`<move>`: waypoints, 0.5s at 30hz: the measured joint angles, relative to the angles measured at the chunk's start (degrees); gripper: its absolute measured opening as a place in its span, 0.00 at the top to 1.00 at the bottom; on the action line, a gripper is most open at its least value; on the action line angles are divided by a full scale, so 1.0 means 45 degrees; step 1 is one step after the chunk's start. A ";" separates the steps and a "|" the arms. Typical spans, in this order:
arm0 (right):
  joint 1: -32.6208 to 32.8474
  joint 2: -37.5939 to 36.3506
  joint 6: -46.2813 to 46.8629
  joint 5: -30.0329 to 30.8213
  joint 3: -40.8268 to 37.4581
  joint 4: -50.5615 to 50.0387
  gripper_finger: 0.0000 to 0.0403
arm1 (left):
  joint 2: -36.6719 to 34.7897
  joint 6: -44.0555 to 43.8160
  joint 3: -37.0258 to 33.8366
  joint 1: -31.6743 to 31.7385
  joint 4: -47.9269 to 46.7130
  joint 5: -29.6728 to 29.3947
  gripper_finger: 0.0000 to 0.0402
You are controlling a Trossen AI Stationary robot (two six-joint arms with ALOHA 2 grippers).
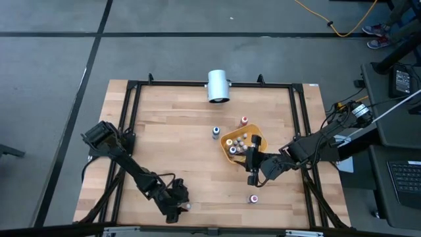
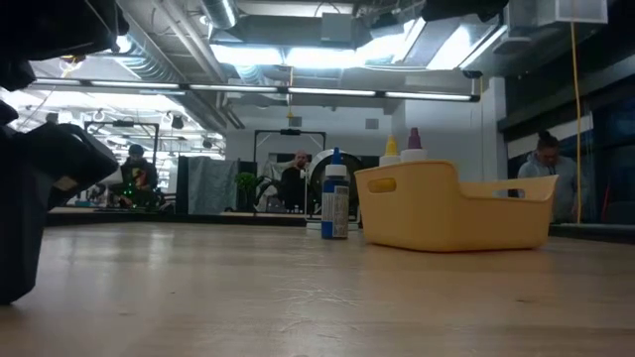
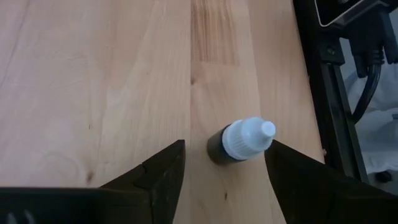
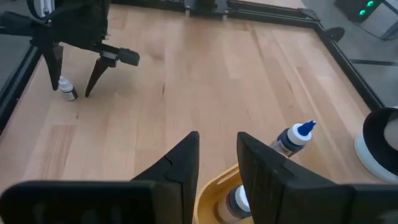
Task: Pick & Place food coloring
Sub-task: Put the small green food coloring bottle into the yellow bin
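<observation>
Tray-held bottles [image 4: 235,200] behind the right end effector [image 4: 217,163]

robotics lab or workshop hall. grey concrete floor [image 1: 59,59] with dark taped lines; exposed ceiling ducts [image 2: 169,59] and strip lights [image 2: 288,55]. butcher-block counter [image 1: 177,138] boxed in a black metal frame [image 1: 131,105]. yellow cable [image 1: 329,20] across the floor. laptop [image 1: 402,178] off the counter's right edge. people [image 2: 134,169] seated at distant benches.

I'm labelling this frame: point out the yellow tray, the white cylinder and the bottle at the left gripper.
yellow tray [image 2: 451,213]: low view, front wall.
white cylinder [image 1: 218,83]: high view, its side.
bottle [image 3: 247,138]: left wrist view, white cap.
</observation>
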 joint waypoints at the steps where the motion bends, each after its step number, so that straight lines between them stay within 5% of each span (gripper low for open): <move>1: 0.0000 0.0000 -0.0002 -0.0028 0.0002 0.0000 0.73 | 0.0000 -0.0024 0.0000 0.0005 0.0000 -0.0053 0.47; 15: 0.0000 0.0005 -0.0411 -0.0053 0.0000 -0.0005 0.73 | 0.0005 -0.0036 0.0010 0.0000 -0.0306 -0.0665 0.62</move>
